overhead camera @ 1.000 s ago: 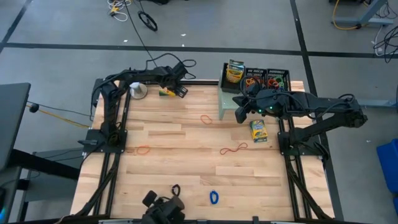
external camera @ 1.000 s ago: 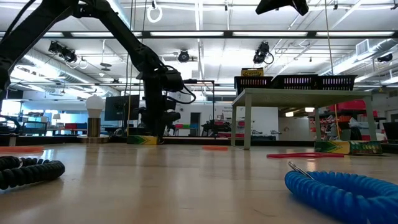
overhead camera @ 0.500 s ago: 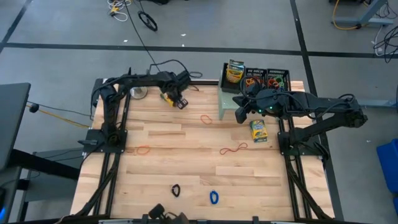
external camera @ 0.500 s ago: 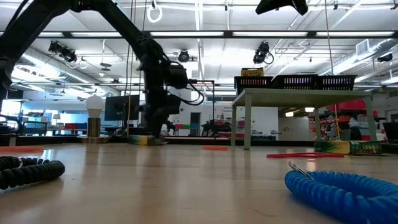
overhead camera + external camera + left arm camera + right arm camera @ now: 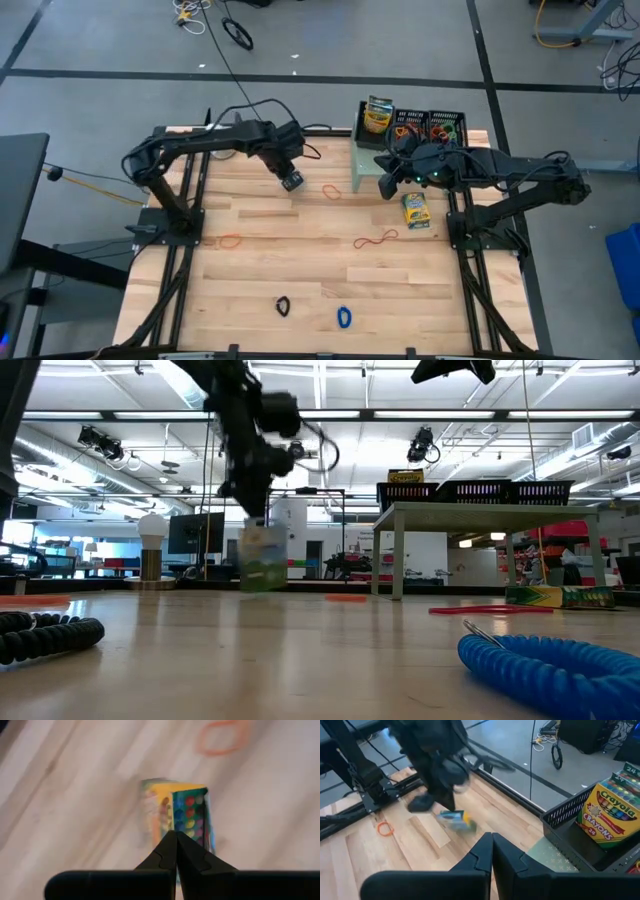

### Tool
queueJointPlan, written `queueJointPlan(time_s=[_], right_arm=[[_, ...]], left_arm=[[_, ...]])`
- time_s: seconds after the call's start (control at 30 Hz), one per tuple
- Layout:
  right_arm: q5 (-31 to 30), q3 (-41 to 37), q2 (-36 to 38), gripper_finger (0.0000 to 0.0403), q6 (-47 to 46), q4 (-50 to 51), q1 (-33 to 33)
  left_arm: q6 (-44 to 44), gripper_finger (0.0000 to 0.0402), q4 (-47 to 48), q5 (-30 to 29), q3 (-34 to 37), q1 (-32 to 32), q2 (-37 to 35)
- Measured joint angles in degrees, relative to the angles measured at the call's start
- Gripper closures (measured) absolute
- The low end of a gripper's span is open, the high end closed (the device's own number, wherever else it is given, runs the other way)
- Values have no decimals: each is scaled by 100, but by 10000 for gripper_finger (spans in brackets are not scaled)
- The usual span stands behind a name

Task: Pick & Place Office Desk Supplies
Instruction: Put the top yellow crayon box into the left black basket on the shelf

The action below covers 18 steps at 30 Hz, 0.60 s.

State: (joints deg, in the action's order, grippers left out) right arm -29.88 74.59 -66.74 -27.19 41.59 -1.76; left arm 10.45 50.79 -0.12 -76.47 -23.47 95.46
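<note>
A small crayon box (image 5: 264, 559) hangs clear above the bench (image 5: 260, 260), clamped in the left gripper (image 5: 291, 181) near the far edge's middle; the right gripper (image 5: 387, 184), fingers pressed together and empty, hovers beside the pale green shelf (image 5: 362, 165) toward the far right corner.

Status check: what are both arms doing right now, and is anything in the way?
Left tool shut on crayon box, lifted off the table. Right tool shut, waiting by the green shelf. Orange rubber band lies nearby; path open.
</note>
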Motion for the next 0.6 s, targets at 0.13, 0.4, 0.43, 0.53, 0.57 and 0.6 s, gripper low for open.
queueJointPlan(time_s=[0.13,0.4,0.43,0.53,0.57,0.6], right_arm=[[2,0,0,392,-84,274,-228],[-416,-425,9,396,-676,376,-846],[-422,-523,14,396,-752,270,-884],[-419,-837,15,397,-855,-100,-951],[-422,-922,15,397,-853,-278,-967],[-419,-994,15,397,-835,-488,-970]], left_arm=[[449,398,-170,394,-5,271,-471],[588,396,-320,618,-11,860,-695],[477,393,-346,622,-12,935,-657],[-149,372,-350,569,-13,1162,-480],[-420,362,-354,533,-13,1237,-415],[-669,350,-350,491,-13,1311,-330]])
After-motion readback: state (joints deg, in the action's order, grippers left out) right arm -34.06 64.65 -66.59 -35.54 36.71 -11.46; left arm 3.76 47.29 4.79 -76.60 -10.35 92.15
